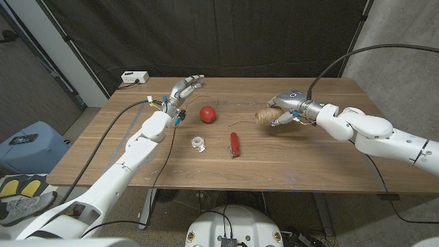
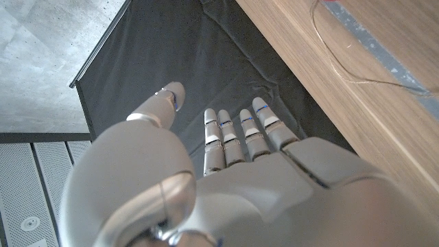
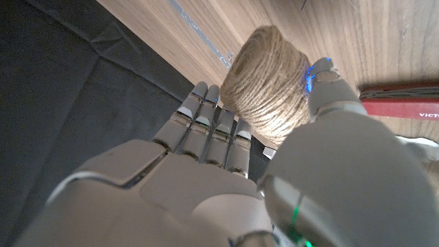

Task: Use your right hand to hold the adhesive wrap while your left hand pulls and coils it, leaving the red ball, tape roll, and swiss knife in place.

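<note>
What my right hand [image 1: 287,110] holds is a spool of brown twine [image 1: 266,116], not a wrap, at the table's right middle. In the right wrist view the spool [image 3: 271,82] sits between my fingers [image 3: 206,120] and thumb. A loose strand [image 1: 236,124] trails from it toward the red ball [image 1: 208,113]. My left hand [image 1: 184,90] hovers behind and left of the ball, its fingers [image 2: 240,134] straight and apart, holding nothing. The small tape roll [image 1: 199,143] and the red swiss knife [image 1: 234,145] lie nearer the front; the knife [image 3: 405,99] also shows beside the spool.
A white box [image 1: 134,77] with a cable sits at the table's [image 1: 322,165] back left corner. A black curtain hangs behind the table. A blue bin [image 1: 27,145] stands on the floor to the left. A black cable arcs over my right arm.
</note>
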Robot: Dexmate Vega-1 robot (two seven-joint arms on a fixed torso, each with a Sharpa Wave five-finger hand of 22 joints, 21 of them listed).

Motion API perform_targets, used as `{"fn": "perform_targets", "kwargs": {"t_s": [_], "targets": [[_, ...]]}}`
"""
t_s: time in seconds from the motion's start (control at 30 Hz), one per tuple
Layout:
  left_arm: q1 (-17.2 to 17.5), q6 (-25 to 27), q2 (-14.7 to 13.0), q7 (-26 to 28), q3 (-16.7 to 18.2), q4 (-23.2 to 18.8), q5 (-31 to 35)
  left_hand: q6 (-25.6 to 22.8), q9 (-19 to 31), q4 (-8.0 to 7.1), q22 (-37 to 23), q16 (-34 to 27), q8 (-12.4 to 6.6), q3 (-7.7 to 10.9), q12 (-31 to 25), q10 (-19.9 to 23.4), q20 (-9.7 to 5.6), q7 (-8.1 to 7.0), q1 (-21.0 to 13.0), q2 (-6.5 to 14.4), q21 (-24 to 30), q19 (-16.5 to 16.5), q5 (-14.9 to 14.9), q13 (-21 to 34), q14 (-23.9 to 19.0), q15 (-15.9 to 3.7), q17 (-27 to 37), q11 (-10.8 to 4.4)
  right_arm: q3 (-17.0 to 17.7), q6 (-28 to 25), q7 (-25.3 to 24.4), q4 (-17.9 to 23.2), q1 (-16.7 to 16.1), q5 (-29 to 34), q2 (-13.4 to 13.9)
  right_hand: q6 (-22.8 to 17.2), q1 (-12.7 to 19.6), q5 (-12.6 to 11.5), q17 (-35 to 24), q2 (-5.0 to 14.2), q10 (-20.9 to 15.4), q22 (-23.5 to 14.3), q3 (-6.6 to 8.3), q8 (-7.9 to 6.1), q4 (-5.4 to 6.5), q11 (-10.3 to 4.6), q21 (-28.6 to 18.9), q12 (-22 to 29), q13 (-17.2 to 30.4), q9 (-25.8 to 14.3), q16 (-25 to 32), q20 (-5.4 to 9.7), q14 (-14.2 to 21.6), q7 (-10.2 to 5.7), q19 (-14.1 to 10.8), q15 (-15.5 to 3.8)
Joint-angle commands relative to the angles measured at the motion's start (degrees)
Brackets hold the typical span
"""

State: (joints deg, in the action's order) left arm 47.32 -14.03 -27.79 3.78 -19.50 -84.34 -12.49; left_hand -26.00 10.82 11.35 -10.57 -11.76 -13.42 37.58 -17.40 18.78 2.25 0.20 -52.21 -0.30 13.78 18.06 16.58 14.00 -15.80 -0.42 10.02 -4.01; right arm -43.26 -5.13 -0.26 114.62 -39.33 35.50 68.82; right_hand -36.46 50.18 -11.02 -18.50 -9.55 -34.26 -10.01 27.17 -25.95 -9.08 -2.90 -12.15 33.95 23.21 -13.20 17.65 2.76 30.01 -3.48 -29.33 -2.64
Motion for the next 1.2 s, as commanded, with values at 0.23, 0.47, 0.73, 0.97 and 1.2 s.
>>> {"fn": "perform_targets", "kwargs": {"t_s": [0.23, 0.47, 0.73, 0.97, 1.2], "targets": [[-2.2, -1.1, -2.3, 2.3, -3.6, 0.2, 3.1, -1.7, 0.3, -0.52, -0.2, -0.4, -0.57, -1.11, -1.1, 1.5, -0.19, -0.30, -2.9, -0.9, 0.3, 1.0, -0.1, 0.9, -1.7, -0.33, 0.4, -1.14, 1.7, 0.3, 0.1, 1.7, 0.6, -2.0, -0.6, -3.3, 1.3, -0.2, -0.5, 1.98, -4.1, -0.2, -0.09, -0.37, 0.20, -3.11, 0.3, 0.4, 0.1, 0.0, -0.2, 1.44, 0.7, -2.48, -0.6, -8.98], [-3.9, -1.0, -3.2, 0.0, -5.2, 0.9, 2.1, -0.2, 0.4, -1.06, -0.2, 0.1, 0.40, -2.42, -1.0, -0.2, -0.11, -0.63, -4.0, -1.5, 0.0, 0.5, -0.5, 1.6, -1.2, -0.08, 0.6, -0.83, 2.0, -0.1, -0.2, 1.5, 1.3, -2.1, -1.8, -3.3, 1.4, -0.2, -0.7, 2.04, -4.2, -0.2, -0.20, -0.37, 0.18, -2.78, 0.3, 0.4, 0.0, 0.1, -0.1, 1.38, 1.0, -2.38, -0.7, -8.84], [-5.9, -0.9, -3.9, -2.1, -7.3, 1.7, 1.9, 1.3, 0.5, -1.40, -0.3, 0.5, 1.22, -3.69, -0.7, -1.6, -0.21, -0.16, -4.5, -2.0, -0.5, -0.4, -1.1, 2.2, -0.1, 0.01, 0.7, -0.26, 2.0, -0.3, 0.5, 1.5, 2.3, -2.1, -2.7, -3.4, 1.4, -0.2, -0.9, 2.15, -4.3, -0.2, -0.29, -0.43, 0.23, -2.87, 0.3, 0.3, 0.1, 0.0, -0.1, 1.31, 1.2, -2.32, -0.7, -8.79], [-7.6, -1.1, -4.0, -3.1, -9.2, 2.9, 2.3, 1.4, 0.5, -1.54, -0.3, 0.4, 1.33, -4.39, -0.9, -1.4, -0.17, -0.27, -4.6, -2.4, -0.5, -0.5, -1.5, 2.4, -0.3, -0.08, 0.8, -0.38, 2.5, -0.8, 1.0, 2.0, 2.9, -2.9, -2.9, -3.5, 1.4, -0.1, -1.2, 2.29, -5.1, -0.2, -0.55, -0.49, 0.25, -3.70, 0.3, 0.6, 0.1, 0.0, -0.1, 1.25, 1.3, -2.22, -0.6, -8.92], [-10.1, -1.3, -3.8, -4.9, -11.9, 4.5, 2.9, 1.8, 0.5, -1.63, -0.3, 0.3, 1.52, -4.91, -1.0, -1.7, -0.12, -0.07, -4.9, -2.5, -0.6, -0.5, -1.9, 2.7, -0.3, -0.05, 0.9, -0.39, 2.9, -0.7, 0.9, 2.1, 3.4, -3.6, -3.2, -3.7, 1.4, -0.1, -1.4, 2.45, -5.3, -0.2, -0.66, -0.55, 0.32, -4.05, 0.3, 0.7, 0.2, 0.0, 0.0, 1.14, 1.5, -2.13, -0.7, -8.74]]}}
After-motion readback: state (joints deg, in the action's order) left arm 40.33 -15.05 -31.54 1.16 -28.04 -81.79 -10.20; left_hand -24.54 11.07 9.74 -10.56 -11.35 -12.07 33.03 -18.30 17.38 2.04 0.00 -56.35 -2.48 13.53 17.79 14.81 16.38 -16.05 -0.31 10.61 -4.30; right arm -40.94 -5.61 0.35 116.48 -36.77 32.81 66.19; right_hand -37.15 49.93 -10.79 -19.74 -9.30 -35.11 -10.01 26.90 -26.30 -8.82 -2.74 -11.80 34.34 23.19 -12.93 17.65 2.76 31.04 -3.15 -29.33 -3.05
